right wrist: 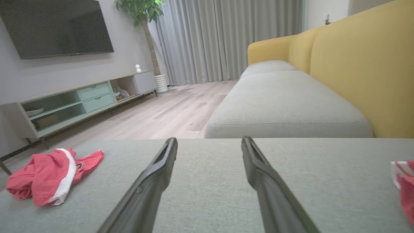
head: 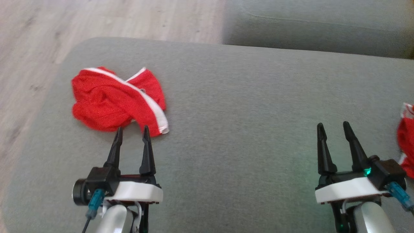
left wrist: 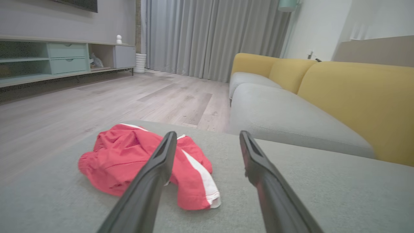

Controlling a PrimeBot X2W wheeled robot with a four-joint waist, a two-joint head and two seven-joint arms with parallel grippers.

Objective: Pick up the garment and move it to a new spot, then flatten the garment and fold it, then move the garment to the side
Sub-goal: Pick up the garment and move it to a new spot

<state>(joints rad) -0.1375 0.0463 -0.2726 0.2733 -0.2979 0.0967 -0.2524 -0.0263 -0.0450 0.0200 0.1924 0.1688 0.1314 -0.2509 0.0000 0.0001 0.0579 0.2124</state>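
A crumpled red garment [head: 113,100] with a white stripe lies on the grey sofa cushion [head: 245,106] at the left. My left gripper [head: 132,131] is open, its fingertips just short of the garment's near edge. In the left wrist view the garment [left wrist: 129,161] lies ahead and left of my left gripper [left wrist: 207,136], partly behind one finger. My right gripper [head: 333,126] is open over bare cushion on the right, holding nothing. In the right wrist view the garment [right wrist: 48,176] lies far left and my right gripper [right wrist: 208,140] is open.
A second red and white cloth [head: 407,139] lies at the cushion's right edge. Another grey seat cushion [head: 317,26] lies beyond, with a yellow backrest [left wrist: 355,97]. Wood floor [head: 97,22] runs along the left side. A TV cabinet [right wrist: 81,100] stands across the room.
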